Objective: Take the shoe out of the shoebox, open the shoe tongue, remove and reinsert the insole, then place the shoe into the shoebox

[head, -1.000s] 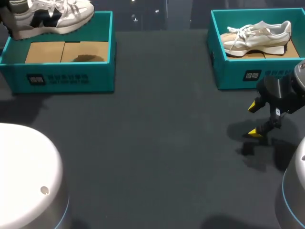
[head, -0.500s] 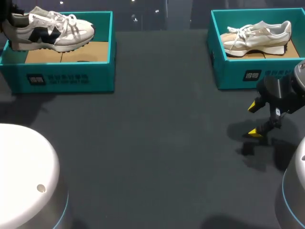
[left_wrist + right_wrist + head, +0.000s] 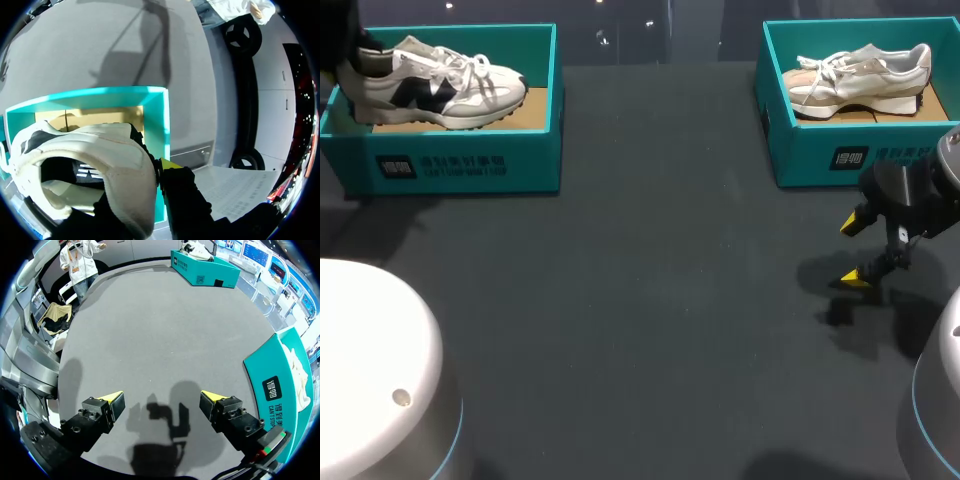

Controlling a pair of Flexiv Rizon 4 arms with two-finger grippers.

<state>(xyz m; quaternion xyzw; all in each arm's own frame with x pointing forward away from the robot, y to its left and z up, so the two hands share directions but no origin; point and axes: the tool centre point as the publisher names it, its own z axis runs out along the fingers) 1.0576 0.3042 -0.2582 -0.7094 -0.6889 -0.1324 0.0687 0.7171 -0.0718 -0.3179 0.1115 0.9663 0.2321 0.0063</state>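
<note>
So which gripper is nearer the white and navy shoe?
Left. The left gripper holds the white and navy shoe by its heel at the left shoebox; the right gripper hangs open above the table near the right shoebox.

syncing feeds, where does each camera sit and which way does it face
Head view: above and behind, looking down on the table; left arm, right arm, open right jaws show.
Left wrist view: on the left wrist, looking down into the left shoebox; left jaws hold the navy-striped shoe by its heel.
Right wrist view: on the right wrist, facing across the table; right jaws open.
Shared: head and right wrist views both catch the right shoebox.
</note>
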